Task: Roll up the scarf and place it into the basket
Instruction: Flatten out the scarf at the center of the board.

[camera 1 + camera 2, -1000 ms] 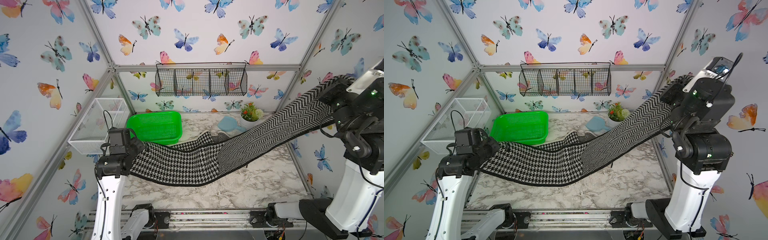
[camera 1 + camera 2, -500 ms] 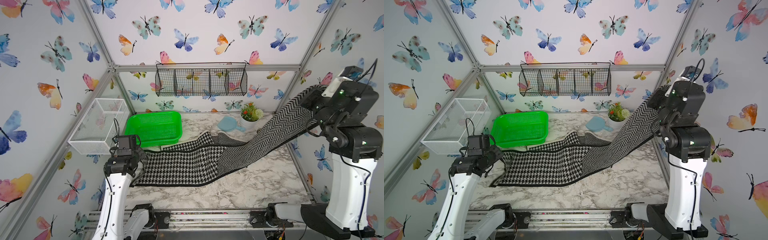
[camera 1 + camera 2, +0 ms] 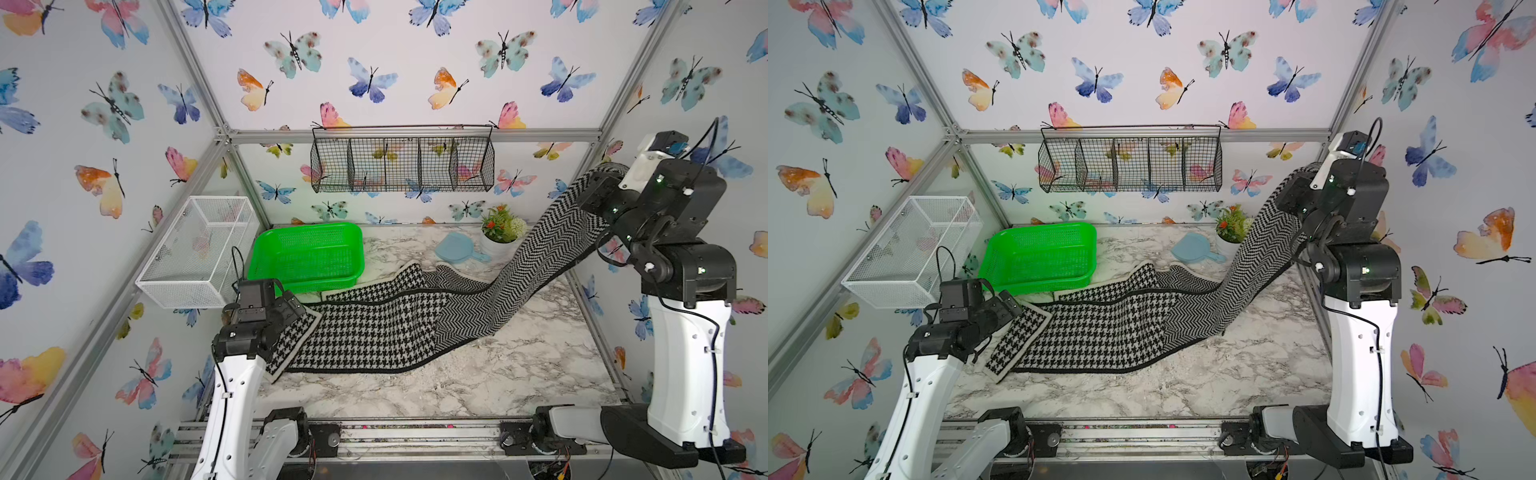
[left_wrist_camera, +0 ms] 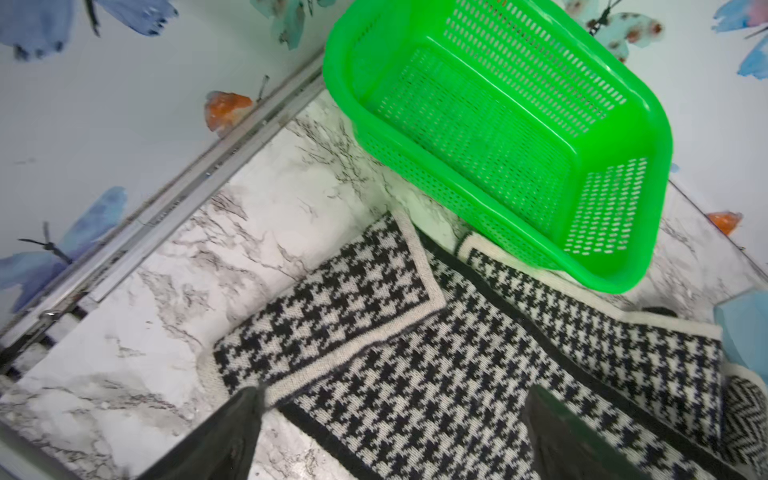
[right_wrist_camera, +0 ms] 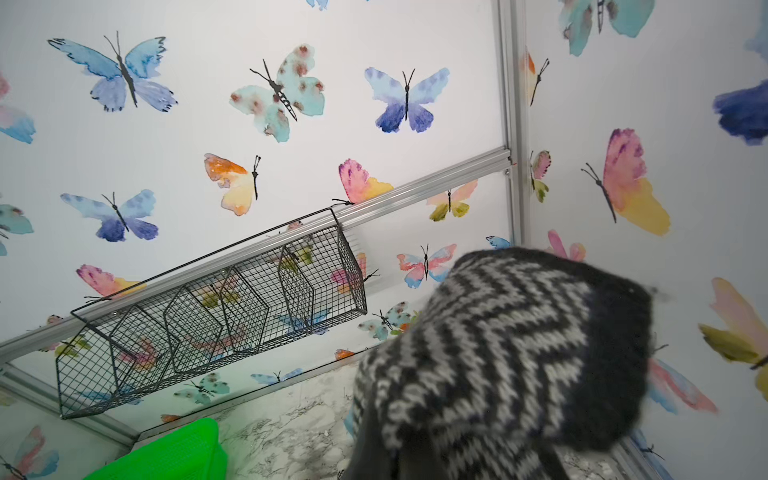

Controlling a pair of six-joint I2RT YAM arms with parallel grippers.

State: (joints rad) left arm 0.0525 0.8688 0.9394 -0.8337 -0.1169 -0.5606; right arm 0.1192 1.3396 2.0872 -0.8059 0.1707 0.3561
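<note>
The scarf (image 3: 374, 328) (image 3: 1108, 328) is black and white. Its houndstooth half lies flat on the marble table, and its chevron half rises to the right. My left gripper (image 3: 297, 307) (image 3: 1011, 305) (image 4: 397, 392) hovers open just above the houndstooth end (image 4: 332, 299), holding nothing. High at the right wall, my right gripper (image 3: 598, 185) (image 3: 1296, 185) is shut on the chevron end (image 5: 498, 353), which drapes over its fingers and hides them. The empty green basket (image 3: 305, 280) (image 3: 1038, 282) (image 4: 606, 216) stands at the back left, touching the scarf's far edge.
A white wire-mesh box (image 3: 195, 253) hangs on the left wall beside the basket. A black wire rack (image 3: 401, 164) hangs on the back wall. A potted plant (image 3: 500, 226) and a pale blue paddle (image 3: 455, 249) sit at the back right, behind the rising scarf.
My left gripper has lowered, opened and let go of the houndstooth end, which now lies on the table. The right gripper stays shut on the raised chevron end.
</note>
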